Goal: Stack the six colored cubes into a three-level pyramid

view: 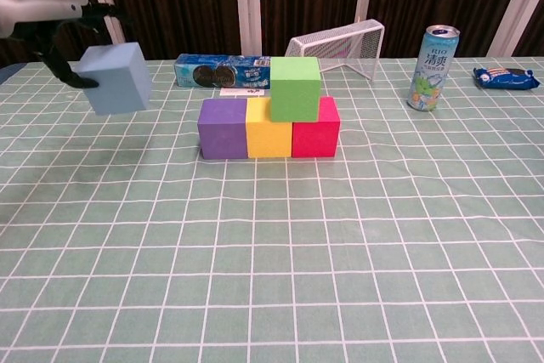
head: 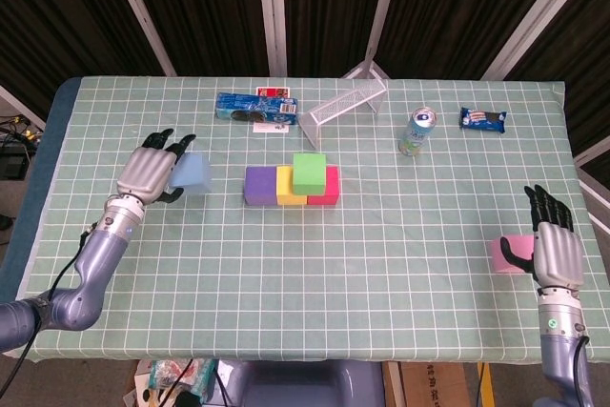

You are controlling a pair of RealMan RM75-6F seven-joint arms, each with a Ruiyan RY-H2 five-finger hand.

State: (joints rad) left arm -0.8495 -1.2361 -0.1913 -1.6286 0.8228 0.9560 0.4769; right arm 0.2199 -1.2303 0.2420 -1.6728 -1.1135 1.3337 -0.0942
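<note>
Left hand [head: 148, 173]: gripping the blue cube [view: 113, 78], thumb on its near side and fingers on its far side; the cube is hanging clear of the table [head: 286, 274], left of the stack.
Right hand [head: 558, 253]: hovering at the table's right edge, fingers standing apart and holding nothing, thumb just beside the pink cube [head: 505, 255].
Base row: purple cube [view: 222, 127], yellow cube [view: 269, 127] and red cube [view: 316, 126] are sitting touching in 1 line.
Level 2: green cube [view: 295, 87] is sitting over the yellow-red seam; the slot over the purple-yellow seam is waiting.
Handling, judged: the cubes are looking like light foam, matte and soft-edged, so likely forgiving of squeeze and not slippery; opposite flat faces are offering the best hold, leaving the underside free for setting down.
Head view only: showing the right hand and pink cube, plus the row's depth on the table.
Chest view only: showing the blue cube's lift off the cloth and the tiers' heights; the left hand is mostly in frame there.
Bystanders: drink can [view: 432, 67], wire basket [view: 338, 43], cookie pack [view: 212, 70], snack packet [view: 507, 78].
</note>
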